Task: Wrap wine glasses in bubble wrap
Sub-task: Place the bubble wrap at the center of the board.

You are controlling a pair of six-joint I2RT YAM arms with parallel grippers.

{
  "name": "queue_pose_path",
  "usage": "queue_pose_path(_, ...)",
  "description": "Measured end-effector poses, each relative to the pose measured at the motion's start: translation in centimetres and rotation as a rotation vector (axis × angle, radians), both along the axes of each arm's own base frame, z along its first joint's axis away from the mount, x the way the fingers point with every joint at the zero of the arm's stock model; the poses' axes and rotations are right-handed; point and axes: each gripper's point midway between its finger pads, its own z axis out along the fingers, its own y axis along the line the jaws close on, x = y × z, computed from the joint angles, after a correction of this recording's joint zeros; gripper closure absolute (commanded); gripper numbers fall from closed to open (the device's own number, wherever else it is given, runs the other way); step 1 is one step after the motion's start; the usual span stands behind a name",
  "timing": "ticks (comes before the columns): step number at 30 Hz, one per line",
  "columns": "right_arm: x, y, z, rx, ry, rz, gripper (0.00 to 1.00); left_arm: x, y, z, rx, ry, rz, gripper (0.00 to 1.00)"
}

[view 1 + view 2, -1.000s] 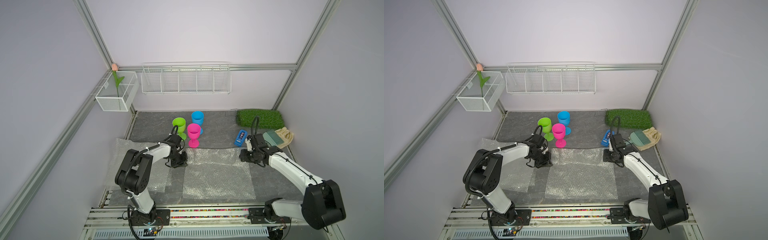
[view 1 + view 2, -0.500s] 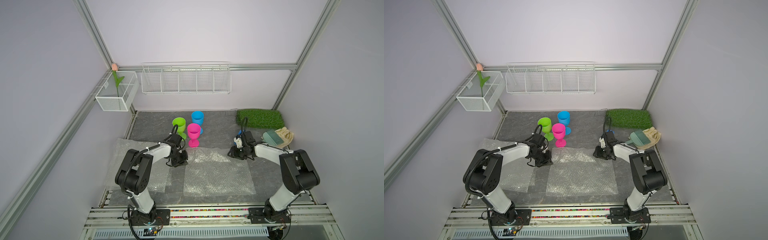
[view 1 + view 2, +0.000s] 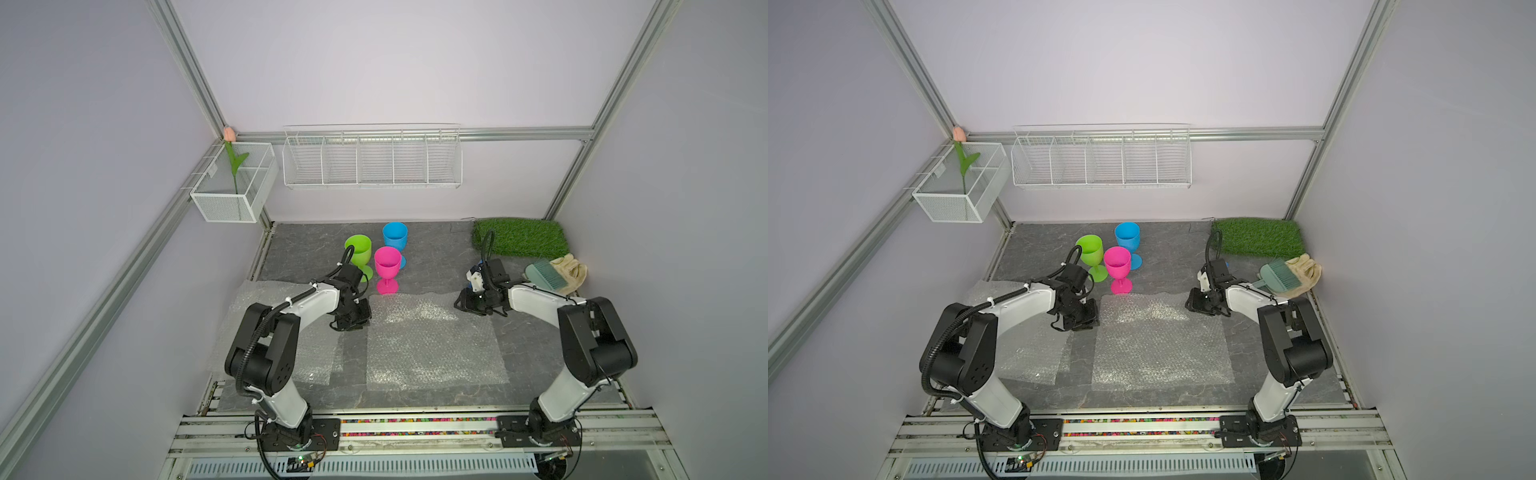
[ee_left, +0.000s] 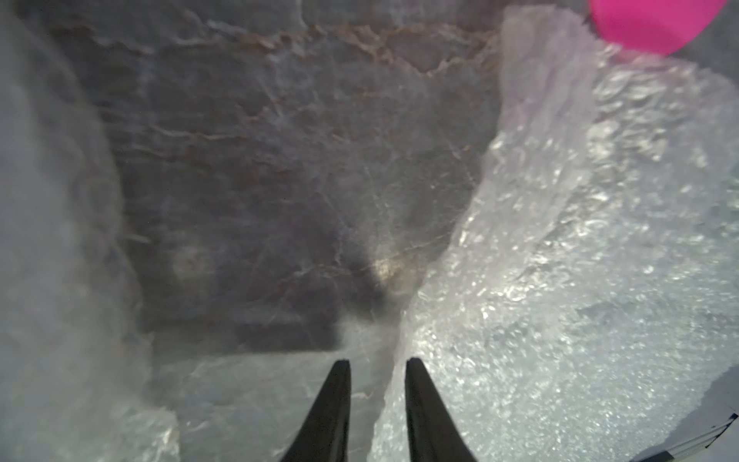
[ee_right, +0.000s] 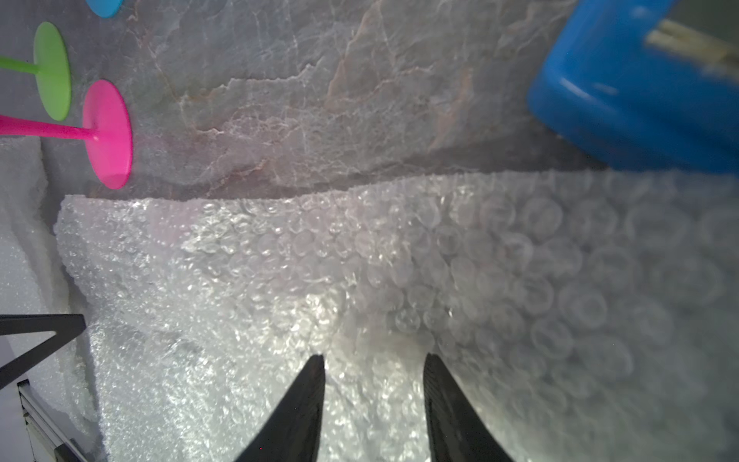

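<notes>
In both top views the bubble wrap sheet (image 3: 432, 345) (image 3: 1158, 345) lies flat in the lower middle of the frame. My left gripper (image 3: 353, 320) sits low at its upper-left corner and my right gripper (image 3: 463, 303) low at its upper-right corner. The pink goblet (image 3: 387, 266) stands upright just above the sheet's upper edge, with the green goblet (image 3: 358, 251) and blue goblet (image 3: 395, 237) close behind it. None is wrapped. A second sheet (image 3: 249, 299) lies at the left, under my left arm.

In the left wrist view my fingers (image 4: 340, 384) stand slightly apart and pinch nothing. The sheet's lifted, crumpled edge runs right beside one fingertip.

In the right wrist view my fingers (image 5: 304, 400) are parted wider, poised over the film with nothing clamped. The pink goblet's foot stands just past the sheet's far corner.

I judge the film to be light, limp and slippery. I would pinch it at the very corners, both together, or it will sag and fold. The goblets look stiff, light and easy to tip, so I would take them by the stem.
</notes>
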Motion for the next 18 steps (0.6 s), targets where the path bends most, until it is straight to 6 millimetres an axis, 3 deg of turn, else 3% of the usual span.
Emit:
queue_pose_path(5, -0.1, -0.2, 1.7, -0.003, -0.037, 0.001, 0.54, 0.8, -0.5, 2.4, -0.042, -0.067, 0.006, 0.75)
queue_pose_path(9, 0.0, 0.4, 3.2, 0.013, -0.090, 0.039, 0.46, 1.2, -1.1, 3.3, -0.081, -0.097, 0.014, 0.75)
queue_pose_path(12, -0.3, 2.3, 4.8, 0.042, -0.155, 0.125, 0.33, 1.2, -1.5, 3.6, -0.120, -0.109, 0.022, 0.76)
queue_pose_path(15, -0.8, 5.3, 6.1, 0.055, -0.227, 0.250, 0.01, 0.9, -1.8, 3.2, -0.144, -0.102, 0.028, 0.77)
queue_pose_path(16, -1.0, 6.6, 6.7, 0.058, -0.262, 0.301, 0.11, 0.7, -1.8, 2.9, -0.148, -0.097, 0.031, 0.77)
queue_pose_path(18, -1.3, 8.7, 7.7, 0.074, -0.321, 0.373, 0.12, 0.4, -1.7, 2.5, -0.151, -0.088, 0.037, 0.77)
